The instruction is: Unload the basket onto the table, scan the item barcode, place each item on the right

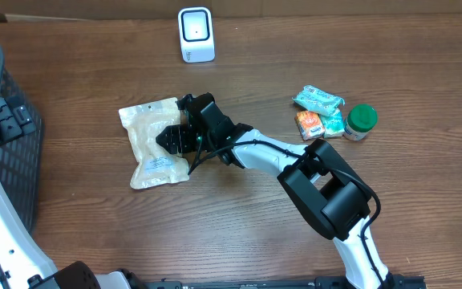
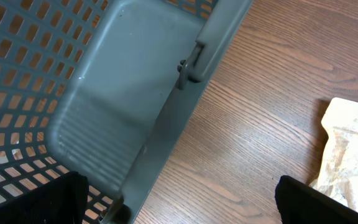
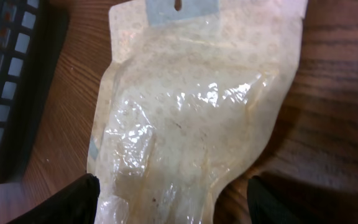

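The item, a cream plastic pouch (image 1: 147,128) with a white label, lies flat on the wooden table left of centre. My right gripper (image 1: 175,138) hovers low over its right side. In the right wrist view the pouch (image 3: 191,112) fills the space between the jaws of my right gripper (image 3: 173,205), which stand wide apart; the left finger (image 3: 67,202) is at the pouch's edge, the other is off it. The white scanner (image 1: 196,34) stands at the table's back. My left gripper (image 2: 179,205) is open over the basket's rim, holding nothing. No barcode shows.
A dark grey mesh basket (image 1: 18,172) sits at the table's left edge, close to the pouch (image 2: 353,149). At the right lie teal packets (image 1: 319,99), an orange packet (image 1: 309,124) and a green-lidded jar (image 1: 361,122).
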Available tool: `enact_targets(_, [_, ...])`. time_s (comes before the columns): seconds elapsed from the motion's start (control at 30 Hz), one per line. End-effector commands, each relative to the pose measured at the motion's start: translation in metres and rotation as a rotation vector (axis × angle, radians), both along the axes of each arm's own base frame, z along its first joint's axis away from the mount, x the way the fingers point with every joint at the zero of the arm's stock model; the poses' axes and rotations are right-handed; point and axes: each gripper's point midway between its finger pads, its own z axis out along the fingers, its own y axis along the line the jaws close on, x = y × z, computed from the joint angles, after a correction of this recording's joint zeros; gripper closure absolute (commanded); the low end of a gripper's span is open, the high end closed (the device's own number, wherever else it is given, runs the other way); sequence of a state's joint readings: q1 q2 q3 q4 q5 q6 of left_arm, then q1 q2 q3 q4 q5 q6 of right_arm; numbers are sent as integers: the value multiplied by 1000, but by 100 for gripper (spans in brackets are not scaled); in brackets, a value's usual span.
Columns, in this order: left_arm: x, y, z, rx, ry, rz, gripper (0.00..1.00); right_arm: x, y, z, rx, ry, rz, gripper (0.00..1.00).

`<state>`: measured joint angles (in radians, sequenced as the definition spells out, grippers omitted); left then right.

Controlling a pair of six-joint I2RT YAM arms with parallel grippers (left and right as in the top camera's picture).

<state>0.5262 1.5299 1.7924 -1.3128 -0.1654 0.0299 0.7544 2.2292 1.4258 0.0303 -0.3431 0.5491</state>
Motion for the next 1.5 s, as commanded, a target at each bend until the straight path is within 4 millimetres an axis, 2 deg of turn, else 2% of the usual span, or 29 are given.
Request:
enact_targets(0.0, [1, 1, 6, 13, -10, -11, 0, -4, 3, -17, -7, 14, 2, 27])
enact_targets(0.17, [1, 1, 6, 13, -10, -11, 0, -3, 4, -33, 0, 55, -31, 29])
enact_targets(0.2, [1, 1, 6, 13, -10, -11, 1, -2, 4, -35, 0, 59, -39, 33])
enact_targets(0.23, [1, 1, 6, 13, -10, -11, 1, -1, 4, -34, 7, 65, -51, 41])
enact_targets(0.5, [1, 1, 6, 13, -10, -11, 0, -2, 4, -35, 6, 70, -49, 78])
enact_targets(0.63, [1, 1, 6, 13, -10, -11, 0, -2, 4, -33, 16, 79, -40, 92])
enact_targets(0.7, [1, 1, 6, 13, -10, -11, 0, -1, 2, -29, 29, 85, -32, 96])
enact_targets(0.93, [1, 1, 6, 13, -10, -11, 1, 9, -20, 2, 13, 106, -72, 96])
enact_targets(1.17, [1, 1, 6, 13, -10, -11, 1, 5, -67, 24, -153, 133, -187, 96])
enact_targets(1.3, [1, 1, 6, 13, -10, -11, 0, -5, -83, 29, -222, 141, -165, 96])
enact_targets(1.47, [1, 1, 6, 13, -10, -11, 0, -11, -111, 20, -294, 223, -198, 96])
